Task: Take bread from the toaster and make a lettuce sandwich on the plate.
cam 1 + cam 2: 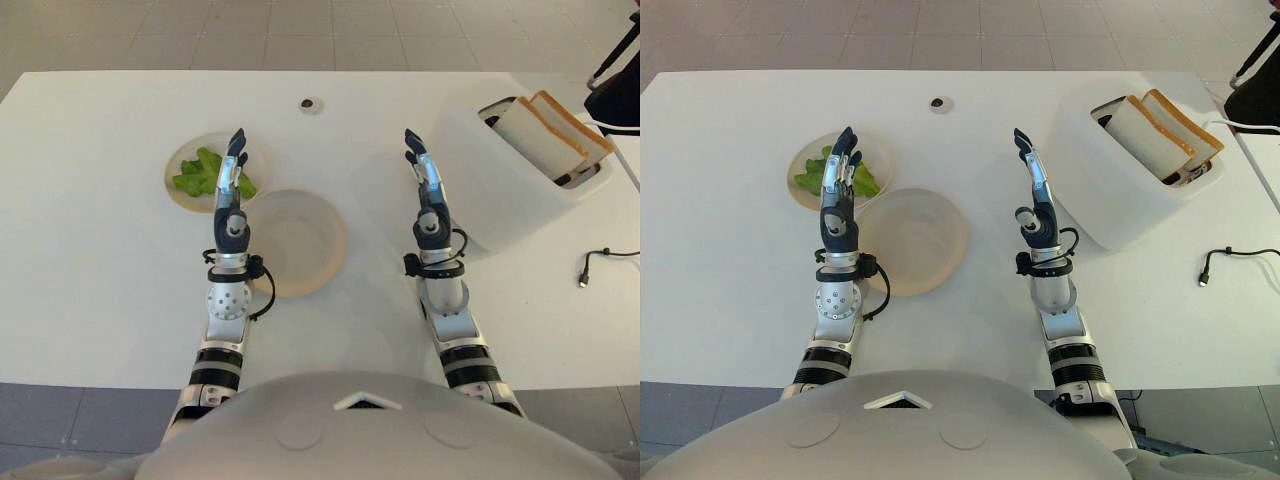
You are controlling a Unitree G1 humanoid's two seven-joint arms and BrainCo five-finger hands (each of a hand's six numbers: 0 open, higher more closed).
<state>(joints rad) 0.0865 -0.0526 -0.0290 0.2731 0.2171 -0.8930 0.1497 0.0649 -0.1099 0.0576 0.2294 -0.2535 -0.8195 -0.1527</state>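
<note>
Though near, bread point(545, 135) beyond right hand point(428, 195)

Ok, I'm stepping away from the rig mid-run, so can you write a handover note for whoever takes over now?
Left hand: open, empty, upright by the small dish.
Right hand: open, empty, upright beside the toaster.
Two bread slices stand in the toaster at the table's far right.
Lettuce lies on the small dish; the plate next to it is bare.
Done: nothing yet. Left: take out bread, build the sandwich on the plate.
</note>
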